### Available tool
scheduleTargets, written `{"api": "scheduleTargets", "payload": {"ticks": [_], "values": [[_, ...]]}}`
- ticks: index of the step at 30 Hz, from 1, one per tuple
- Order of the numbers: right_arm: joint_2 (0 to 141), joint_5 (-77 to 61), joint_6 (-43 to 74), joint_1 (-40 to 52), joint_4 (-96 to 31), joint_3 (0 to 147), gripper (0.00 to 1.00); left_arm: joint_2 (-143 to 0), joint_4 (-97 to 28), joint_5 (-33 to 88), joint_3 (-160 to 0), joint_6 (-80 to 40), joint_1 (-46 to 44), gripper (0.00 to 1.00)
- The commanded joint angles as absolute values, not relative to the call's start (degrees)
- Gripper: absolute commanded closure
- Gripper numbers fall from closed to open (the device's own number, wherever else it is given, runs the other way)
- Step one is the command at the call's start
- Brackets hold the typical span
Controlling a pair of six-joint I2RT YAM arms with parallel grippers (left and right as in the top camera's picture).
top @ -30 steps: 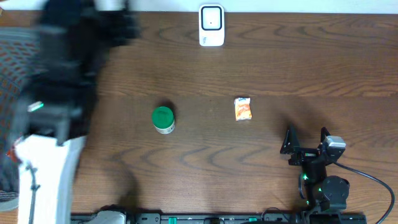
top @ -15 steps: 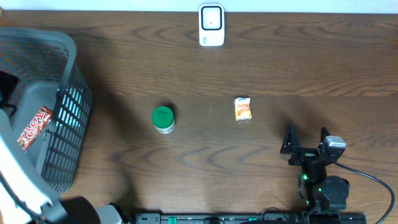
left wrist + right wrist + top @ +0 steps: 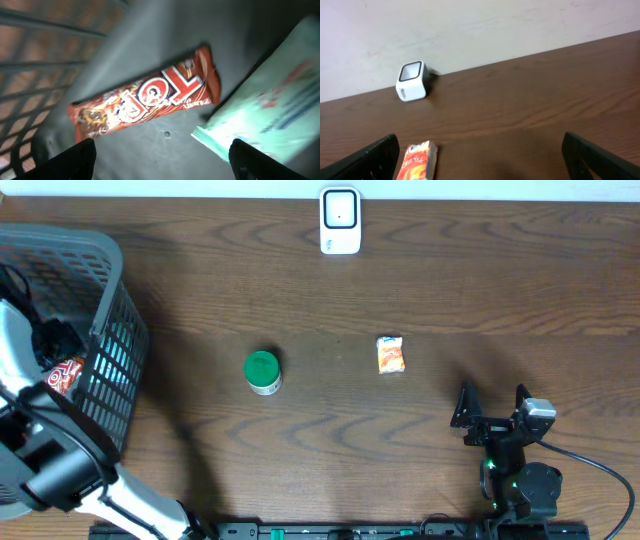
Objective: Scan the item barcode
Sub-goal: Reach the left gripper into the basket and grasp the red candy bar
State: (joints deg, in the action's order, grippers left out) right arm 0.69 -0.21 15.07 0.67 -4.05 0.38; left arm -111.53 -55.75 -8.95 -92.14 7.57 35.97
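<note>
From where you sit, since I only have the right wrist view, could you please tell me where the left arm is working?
Observer: It reaches down into the grey basket at the left end of the table.
Operator: Thank you. Is its tool holding anything?
Observer: No, the left tool hangs open over a red candy bar lying on the basket floor.
Operator: Is anything else out on the table besides my orange packet?
Observer: Yes, a green-lidded can stands upright to the left of it.
</note>
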Motion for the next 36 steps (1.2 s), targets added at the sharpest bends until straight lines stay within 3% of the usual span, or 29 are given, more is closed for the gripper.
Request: {"api": "scheduleTargets", "payload": {"ticks": [1,8,10,17,29,30,34,36], "values": [[0.43,-0.08,15.62,1.17,-4.32,0.32,0.01,-113.82,-55.77,-8.99,-91.94,16.38,37.01,0.15],[0.43,-0.08,15.62,1.17,-4.32,0.32,0.01,-116.68,-54.72,-8.99,-91.92,21.1,39.07,0.14],[0.43,-0.08,15.62,1.17,-4.32,0.32,0.01,-116.97,-54.46,-8.97,-91.92,21.85,39.99,0.09],[0.43,-0.08,15.62,1.17,-4.32,0.32,0.01,-118.1,-53.78,-4.84,-91.92,23.64,43.7,0.05],[0.43,-0.08,15.62,1.17,-4.32,0.32,0.01,-123.33,-53.41,-3.4,-91.92,24.64,45.21,0.05],[0.43,-0.08,15.62,1.17,-4.32,0.32,0.01,-123.87,-53.45,-3.4,-91.92,24.64,45.21,0.1],[0.43,-0.08,15.62,1.17,-4.32,0.32,0.01,-124.68,-53.76,-3.4,-91.92,24.6,45.21,0.64],[0.43,-0.08,15.62,1.17,-4.32,0.32,0.01,-124.66,-53.84,-3.4,-91.96,24.58,45.19,0.78]]}}
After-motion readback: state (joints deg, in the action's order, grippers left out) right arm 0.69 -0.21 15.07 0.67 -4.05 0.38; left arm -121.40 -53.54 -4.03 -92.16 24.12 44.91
